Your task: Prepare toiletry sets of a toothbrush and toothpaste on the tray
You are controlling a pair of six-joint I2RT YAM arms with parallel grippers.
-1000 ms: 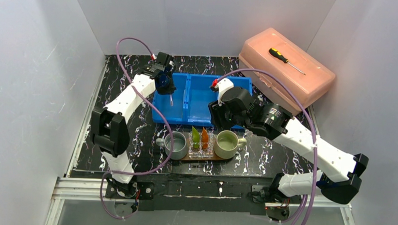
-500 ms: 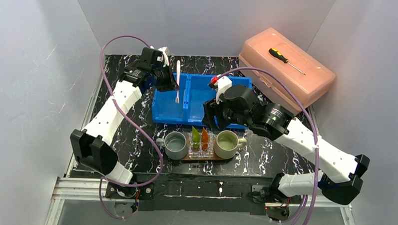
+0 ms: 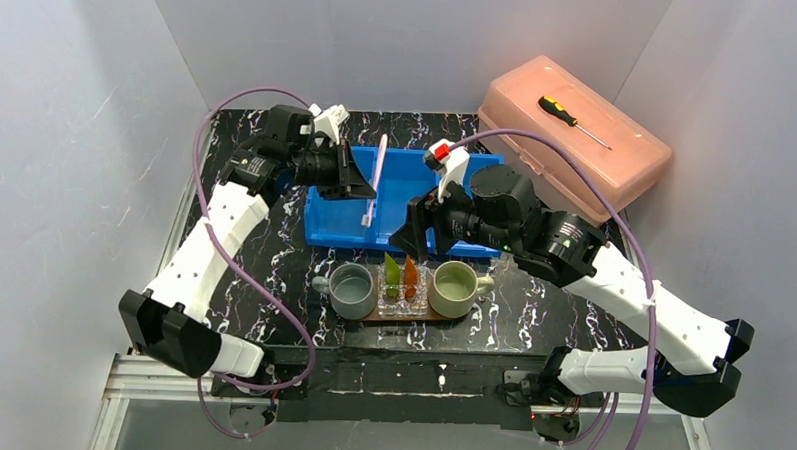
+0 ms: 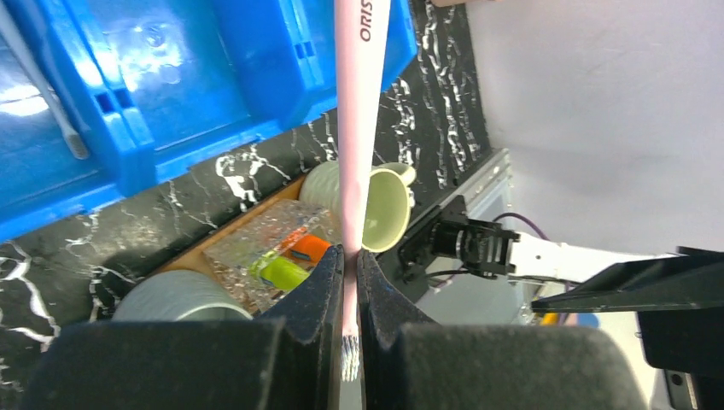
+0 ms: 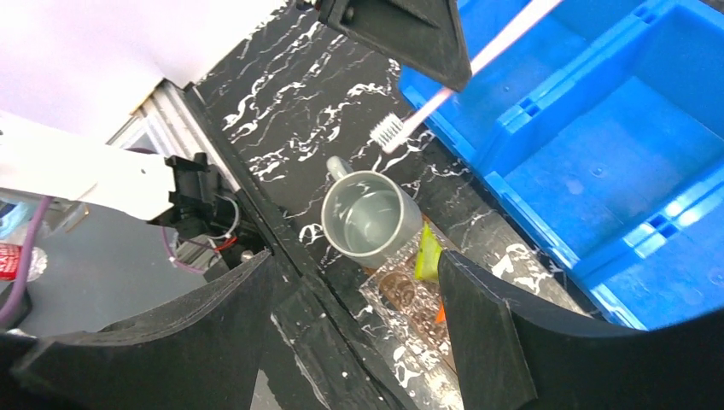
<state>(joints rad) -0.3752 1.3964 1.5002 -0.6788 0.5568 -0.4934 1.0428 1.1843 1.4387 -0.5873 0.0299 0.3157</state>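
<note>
Toothbrush [image 3: 377, 169], pinkish-white, hanging over the blue bin [image 3: 431, 186], bristle end pointing toward the grey mug [image 3: 352, 289]. Left claw [image 3: 364, 187] pinching its handle. Right claw [image 3: 414, 231] gaping wide, gripping nothing, hovering by the tray's far edge. Tray [image 3: 403, 318] lying on the tabletop [image 3: 273, 271], carrying the grey mug, green tube [image 3: 392, 272], orange tube [image 3: 411, 276] and pale green mug [image 3: 453, 288].

toothbrush [image 3: 375, 180] now raised above blue bin [image 3: 404, 188]
</note>
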